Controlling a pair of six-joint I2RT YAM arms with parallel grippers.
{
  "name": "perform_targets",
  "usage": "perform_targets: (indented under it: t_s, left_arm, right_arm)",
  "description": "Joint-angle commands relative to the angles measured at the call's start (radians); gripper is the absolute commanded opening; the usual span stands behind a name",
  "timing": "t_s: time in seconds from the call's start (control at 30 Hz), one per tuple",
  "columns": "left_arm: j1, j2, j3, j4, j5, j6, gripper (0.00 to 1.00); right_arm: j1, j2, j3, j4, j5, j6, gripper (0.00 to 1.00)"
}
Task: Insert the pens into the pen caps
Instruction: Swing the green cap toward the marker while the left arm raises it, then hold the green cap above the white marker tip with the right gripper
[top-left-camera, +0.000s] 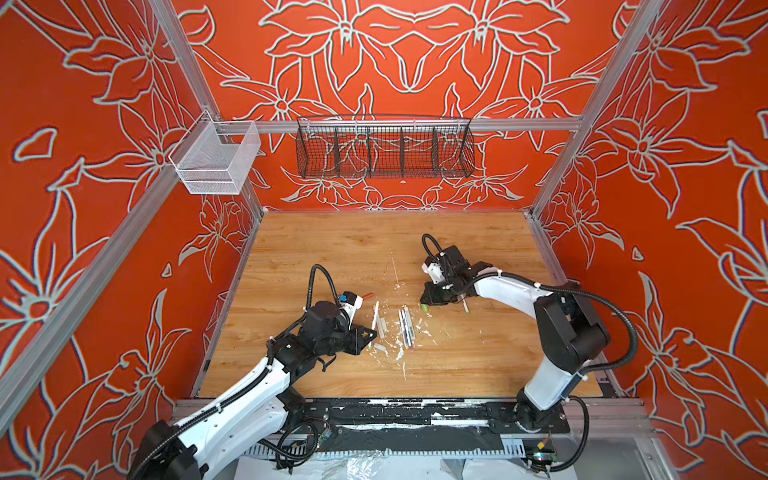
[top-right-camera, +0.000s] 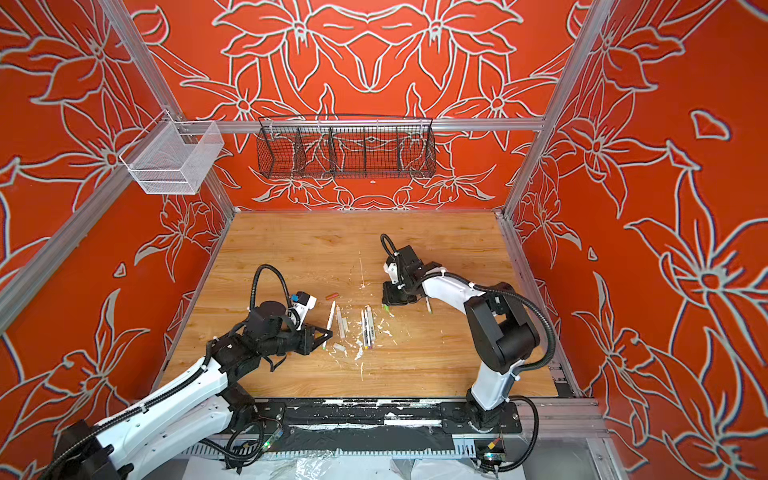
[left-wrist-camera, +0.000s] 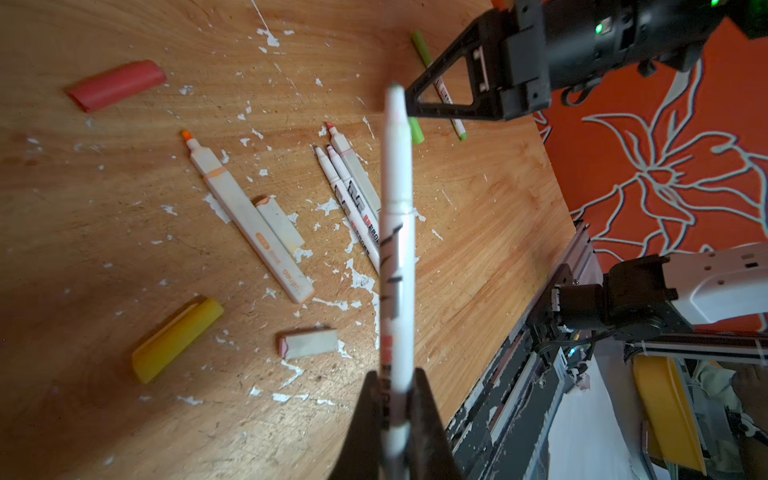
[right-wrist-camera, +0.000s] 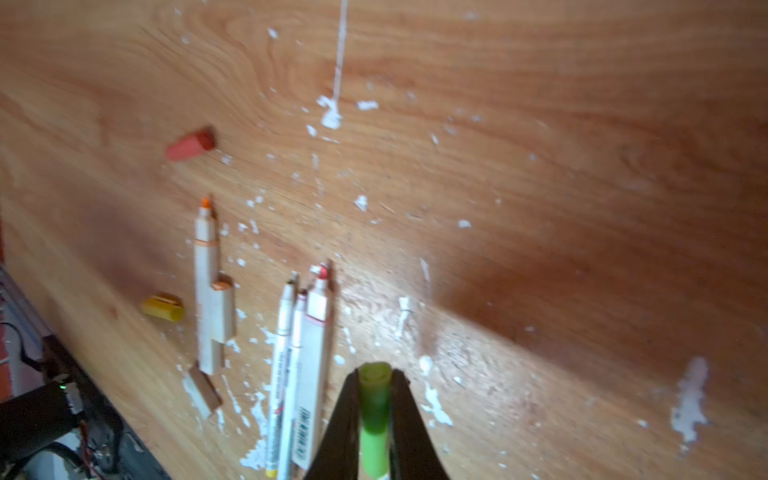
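Left wrist view shows the table (left-wrist-camera: 104, 208) strewn with loose pens (left-wrist-camera: 249, 224) and caps (left-wrist-camera: 176, 338), my left jaws pinching a white pen (left-wrist-camera: 397, 249) by its rear end, while in the right wrist view my right jaws pinch a lime green cap (right-wrist-camera: 374, 399).

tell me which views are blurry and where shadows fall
right wrist view: soft all over, the lime green cap smeared, a broad dark shadow on the table; left wrist view: the white pen close up is out of focus, the orange-tipped pen behind it sharp; both top views: crisp, evenly lit.
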Motion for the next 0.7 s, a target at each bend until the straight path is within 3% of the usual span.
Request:
perform_targets:
  t_s: [0.0, 0.4, 0.67]
  left_arm:
    - [-0.011, 0.045, 0.005, 0.082, 0.036, 0.018, 0.00]
    - [-0.011, 0.058, -0.010, 0.072, -0.015, 0.019, 0.00]
    - [-0.011, 0.072, -0.010, 0.058, -0.022, 0.023, 0.00]
  right_arm:
    - [0.054, -0.043, -0.010, 0.130, 0.018, 0.119, 0.14]
    - [0.217, -0.032, -0.010, 0.439, 0.143, 0.380, 0.15]
    - [0.230, -0.018, 0.006, 0.474, 0.134, 0.402, 0.15]
